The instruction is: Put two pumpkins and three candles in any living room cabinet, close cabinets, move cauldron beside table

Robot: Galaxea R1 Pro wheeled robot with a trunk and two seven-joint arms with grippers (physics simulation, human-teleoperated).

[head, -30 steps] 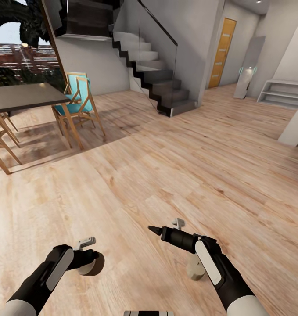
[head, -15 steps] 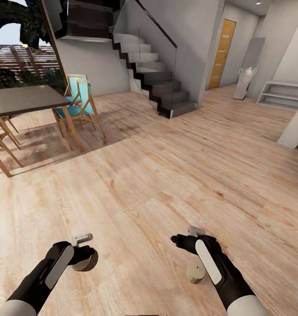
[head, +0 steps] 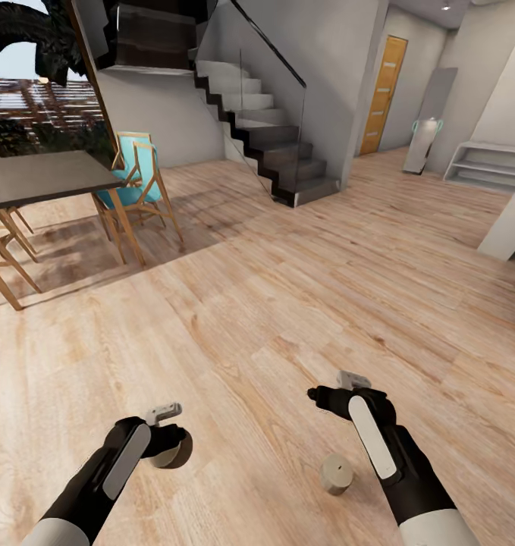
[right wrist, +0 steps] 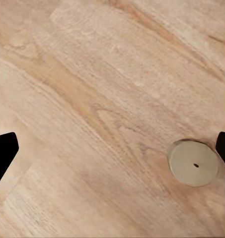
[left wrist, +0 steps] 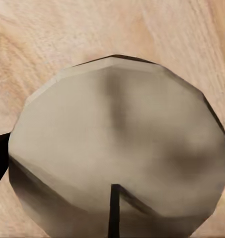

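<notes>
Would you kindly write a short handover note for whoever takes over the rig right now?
Left gripper: shut on a beige candle.
Right gripper: open, holding nothing.
A second candle stands on the wood floor beneath the right arm, apart from its fingers.
Done: one candle in hand.
Left: pick up the floor candle, stow candles and pumpkins in a cabinet, close every cabinet, set the cauldron by the table.

Open wood floor (head: 287, 303) ahead; dining table (head: 45, 174) and chairs (head: 139, 186) leftward.
</notes>
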